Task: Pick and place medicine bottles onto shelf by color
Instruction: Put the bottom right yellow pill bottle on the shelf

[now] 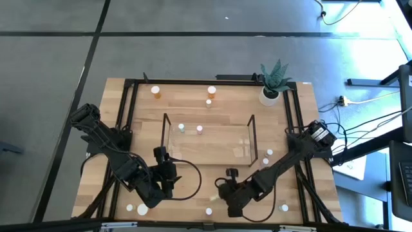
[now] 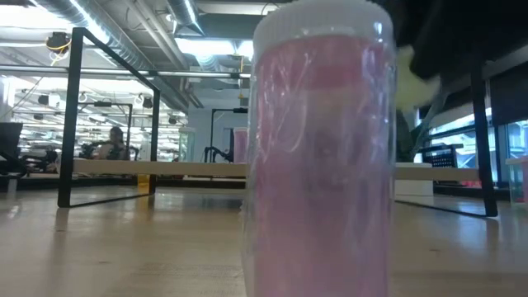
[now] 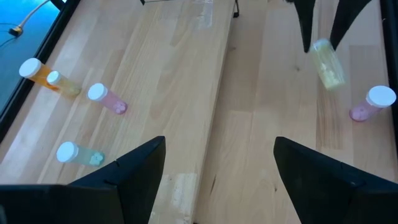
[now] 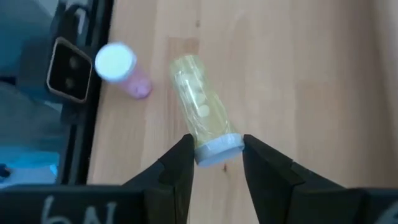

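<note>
Right hand (image 4: pixel 216 163) pinches a yellowish bottle (image 4: pixel 200 117) by its cap, near the tabletop's front edge | left hand (image 3: pixel 217 163) open, empty | risk: cap-only hold lets it swing, slip.

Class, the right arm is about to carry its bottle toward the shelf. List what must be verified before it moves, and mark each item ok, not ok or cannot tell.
1. Right end effector shut on the yellowish-green bottle at its cap: ok.
2. Bottle lifted clear of the table: cannot tell.
3. Pink bottle beside it stands apart from it: ok.
4. Left end effector open, holding nothing: ok.
5. Shelf has free room: ok, only two small bottles show in it.
6. Matching colour spot on the shelf: cannot tell.
</note>
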### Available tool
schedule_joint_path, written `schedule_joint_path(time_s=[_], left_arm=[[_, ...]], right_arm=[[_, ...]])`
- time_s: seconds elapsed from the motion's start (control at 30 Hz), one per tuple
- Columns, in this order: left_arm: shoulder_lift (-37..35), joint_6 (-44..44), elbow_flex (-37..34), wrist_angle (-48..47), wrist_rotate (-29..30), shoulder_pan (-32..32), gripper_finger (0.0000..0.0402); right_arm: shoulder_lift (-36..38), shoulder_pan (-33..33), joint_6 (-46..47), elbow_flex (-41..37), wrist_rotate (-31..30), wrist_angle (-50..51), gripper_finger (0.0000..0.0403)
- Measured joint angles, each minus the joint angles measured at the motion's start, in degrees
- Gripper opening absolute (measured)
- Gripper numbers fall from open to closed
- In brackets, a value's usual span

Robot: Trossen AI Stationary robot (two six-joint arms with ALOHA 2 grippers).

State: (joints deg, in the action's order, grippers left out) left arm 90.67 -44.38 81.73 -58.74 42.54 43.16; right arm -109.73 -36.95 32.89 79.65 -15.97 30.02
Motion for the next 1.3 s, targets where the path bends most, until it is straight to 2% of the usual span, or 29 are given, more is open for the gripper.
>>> schedule_joint_path(time_s=[0.23, 0.43, 0.73, 0.9, 1.3], left_arm=[[0.0, 0.0, 0.0, -2.4, 0.0, 0.0, 0.0293], [0.0, 0.0, 0.0, -2.3, 0.0, 0.0, 0.0293], [0.0, 0.0, 0.0, -2.3, 0.0, 0.0, 0.0293], [0.0, 0.0, 0.0, -2.3, 0.0, 0.0, 0.0293], [0.0, 0.0, 0.0, -2.3, 0.0, 0.0, 0.0293]], right_arm=[[0.0, 2.8, 10.2, 9.8, 0.4, 16.4, 0.0128], [0.0, 5.8, 13.5, 16.6, 1.2, 29.0, 0.0128], [0.1, 13.0, 13.4, 24.7, 5.1, 45.0, 0.0128], [0.1, 18.2, 13.4, 26.9, 7.2, 51.5, 0.0128], [-0.2, 30.5, 15.0, 27.1, 18.6, 53.9, 0.0128]])
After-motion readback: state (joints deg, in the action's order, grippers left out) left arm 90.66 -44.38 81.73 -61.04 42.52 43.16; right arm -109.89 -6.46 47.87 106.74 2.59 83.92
